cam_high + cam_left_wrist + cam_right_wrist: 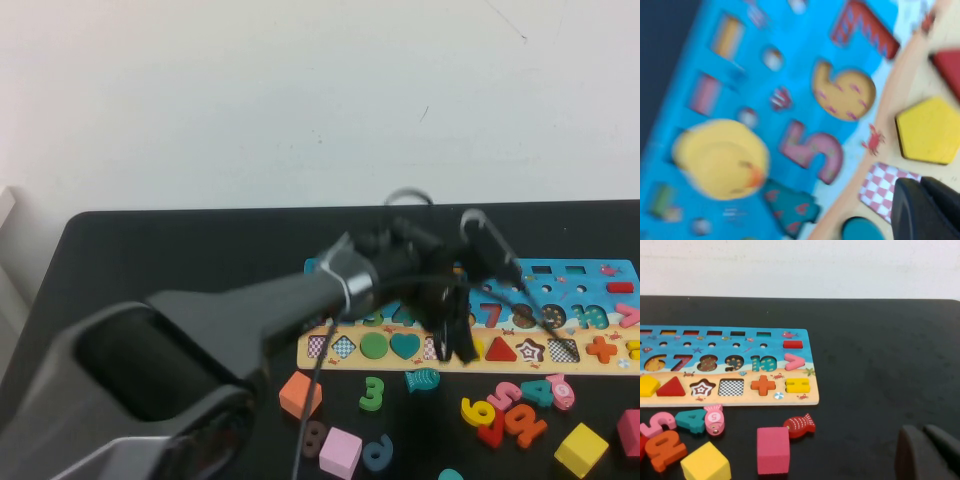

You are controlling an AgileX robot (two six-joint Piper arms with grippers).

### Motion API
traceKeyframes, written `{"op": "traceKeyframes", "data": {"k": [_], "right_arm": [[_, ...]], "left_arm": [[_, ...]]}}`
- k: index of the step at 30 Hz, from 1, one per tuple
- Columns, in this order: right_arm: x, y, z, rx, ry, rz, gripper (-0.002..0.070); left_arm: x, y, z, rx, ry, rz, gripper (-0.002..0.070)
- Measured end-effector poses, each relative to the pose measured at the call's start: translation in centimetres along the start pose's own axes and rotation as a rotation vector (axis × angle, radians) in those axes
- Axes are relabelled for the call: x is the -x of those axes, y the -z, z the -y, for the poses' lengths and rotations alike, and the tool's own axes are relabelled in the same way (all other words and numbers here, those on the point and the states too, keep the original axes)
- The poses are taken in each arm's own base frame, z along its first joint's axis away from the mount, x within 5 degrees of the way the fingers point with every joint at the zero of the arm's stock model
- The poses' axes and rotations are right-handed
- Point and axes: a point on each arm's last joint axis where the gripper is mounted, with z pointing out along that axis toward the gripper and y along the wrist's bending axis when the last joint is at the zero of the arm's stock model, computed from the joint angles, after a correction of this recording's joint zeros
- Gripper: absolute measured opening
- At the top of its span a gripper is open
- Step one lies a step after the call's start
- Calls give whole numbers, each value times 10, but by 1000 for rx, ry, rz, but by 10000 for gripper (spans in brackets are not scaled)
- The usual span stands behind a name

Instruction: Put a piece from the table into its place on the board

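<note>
Two arms belong to this rig, and only the left one reaches over the board (470, 310). The left tool (455, 345) hangs above the tan strip of shape cut-outs, its fingers (925, 210) pressed together with nothing between them. Just beside those fingers, in the left wrist view, the yellow pentagon piece (927, 131) sits in the strip, lying flat inside its recess (900, 145) with a thin dark gap showing along one edge. On the other side of the fingers from the piece is a red-and-white chequered recess (882, 192), and next to that a teal shape (860, 230). Beyond the piece a red triangle (947, 67) is set in the strip. In the high view the left tool covers only part of the pentagon, so the piece's yellow edge can be made out there.

From the right wrist view, the right tool (930, 452) is high over the black surface (880, 340), well apart from the board's end, with its dark fingertips (912, 455) meeting and holding nothing. Between the right tool and the board lie a pink block (773, 450) and a small red fish (800, 425); farther off sit a yellow cube (706, 462) and loose number pieces, among them an orange one (662, 450).
</note>
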Motion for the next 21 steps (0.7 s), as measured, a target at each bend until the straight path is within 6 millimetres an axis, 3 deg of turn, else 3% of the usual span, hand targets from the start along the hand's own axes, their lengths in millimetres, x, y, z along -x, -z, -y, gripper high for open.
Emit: {"op": "traceKeyframes", "data": {"k": [5,8,14,21], "right_arm": [[0,0,0,0,0,0,19],[0,0,0,0,0,0,19],[0,0,0,0,0,0,19],[0,0,0,0,0,0,19]], "left_arm": [[25,58,-10,45,-12,95,-1],[25,89,-11,67,-10,148,-1],[-2,137,0,100,58,286,-1],[-40,229,15,141,93,426,-1]]}}
